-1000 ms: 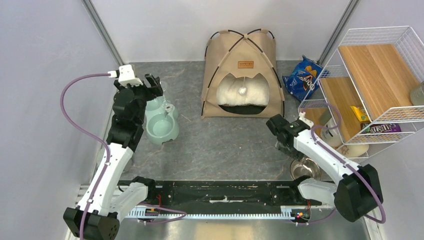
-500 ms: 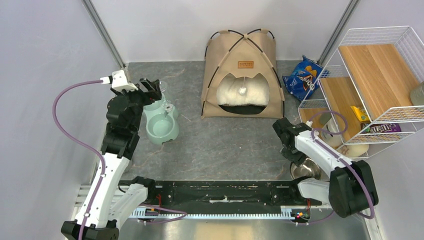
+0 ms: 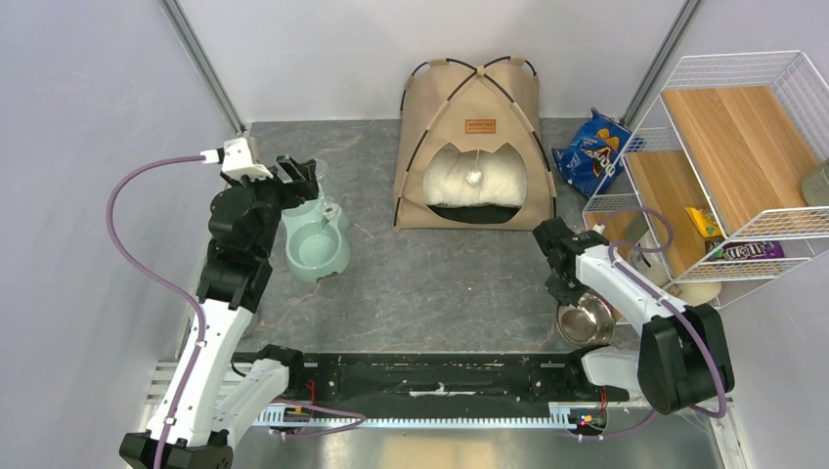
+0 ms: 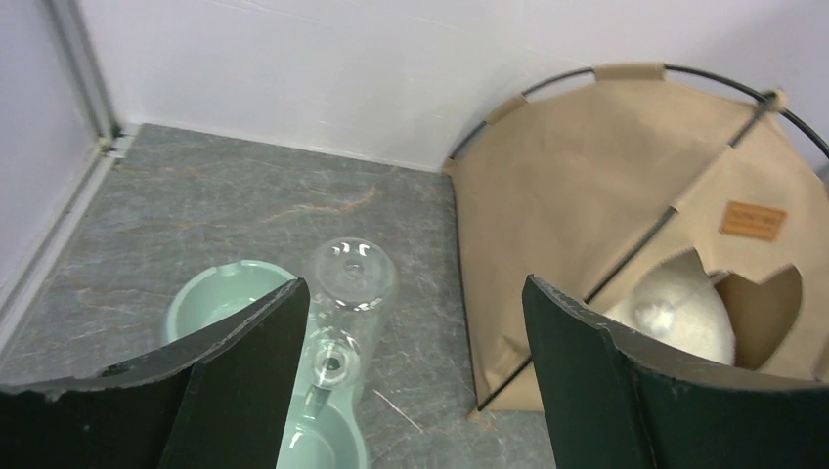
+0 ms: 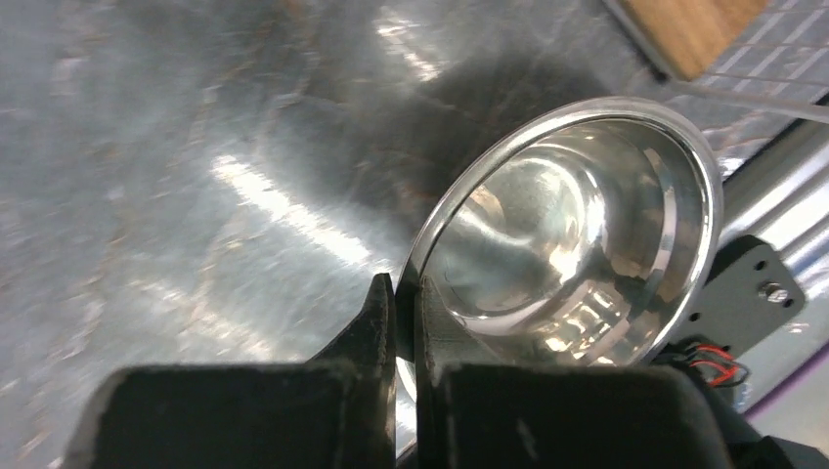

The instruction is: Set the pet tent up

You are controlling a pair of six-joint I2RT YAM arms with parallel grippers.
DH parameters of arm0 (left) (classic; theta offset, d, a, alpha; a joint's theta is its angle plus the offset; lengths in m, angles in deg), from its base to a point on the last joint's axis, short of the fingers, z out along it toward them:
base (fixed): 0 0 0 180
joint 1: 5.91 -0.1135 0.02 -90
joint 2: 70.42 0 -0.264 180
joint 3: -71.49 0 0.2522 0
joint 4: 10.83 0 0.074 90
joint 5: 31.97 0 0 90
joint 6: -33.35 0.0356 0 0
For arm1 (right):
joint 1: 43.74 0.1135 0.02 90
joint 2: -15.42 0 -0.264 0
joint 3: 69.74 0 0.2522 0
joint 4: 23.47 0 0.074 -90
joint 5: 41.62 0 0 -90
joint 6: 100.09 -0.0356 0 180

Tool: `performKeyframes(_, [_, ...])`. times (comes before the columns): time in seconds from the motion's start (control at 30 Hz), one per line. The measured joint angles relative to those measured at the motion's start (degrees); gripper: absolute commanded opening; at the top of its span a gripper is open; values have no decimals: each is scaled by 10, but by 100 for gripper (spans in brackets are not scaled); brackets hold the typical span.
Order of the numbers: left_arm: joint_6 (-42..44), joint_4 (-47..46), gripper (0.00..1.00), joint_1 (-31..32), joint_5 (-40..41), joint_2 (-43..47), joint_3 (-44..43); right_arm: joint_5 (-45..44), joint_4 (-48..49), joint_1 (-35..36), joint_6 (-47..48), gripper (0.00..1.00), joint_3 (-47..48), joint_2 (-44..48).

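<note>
Pinching the rim of a steel bowl (image 5: 577,225) between the right fingers (image 5: 376,322), with the left fingers (image 4: 244,362) spread wide above the mint water feeder (image 3: 318,244). Apparently furnishing around the pet tent (image 3: 474,147), upright well beyond both; next, lifting the bowl clear without slipping.

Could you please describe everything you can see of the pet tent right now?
The pet tent stands upright at the far side of the table, close to the rear wall. Tan fabric is stretched over thin black poles crossing at the peak. A small brown label sits above the cat-head-shaped doorway; inside lies a fluffy white pillow, with a white pompom hanging before it. Nothing grips it.
</note>
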Motion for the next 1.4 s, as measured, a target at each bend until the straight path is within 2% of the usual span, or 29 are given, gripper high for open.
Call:
performKeyframes(0.13, [5,8,83,0,-73,-1,-3,38,-2,0,7,0,51,0])
performKeyframes(0.3, [6,8,84,0,-214,-13,-10,94,8,0,0,0,129,-1])
performKeyframes(0.47, [-8,9,84,7,-295,-47,-38,159,31,0,-39,0,168,-6])
performKeyframes(0.57, [-8,5,84,48,-320,-77,-71,198,42,0,-70,0,175,-9])
performKeyframes(0.83, [-6,-31,83,236,-324,-146,-71,274,92,0,-184,0,181,-2])
performKeyframes(1.03, [22,-73,83,351,-245,-211,-33,289,131,0,-271,0,175,33])
performKeyframes(1.17, [49,-105,80,401,-197,-263,-31,307,146,0,-310,0,175,34])
performKeyframes(1.4, [99,-161,78,451,-142,-338,-31,344,170,0,-361,0,173,34])
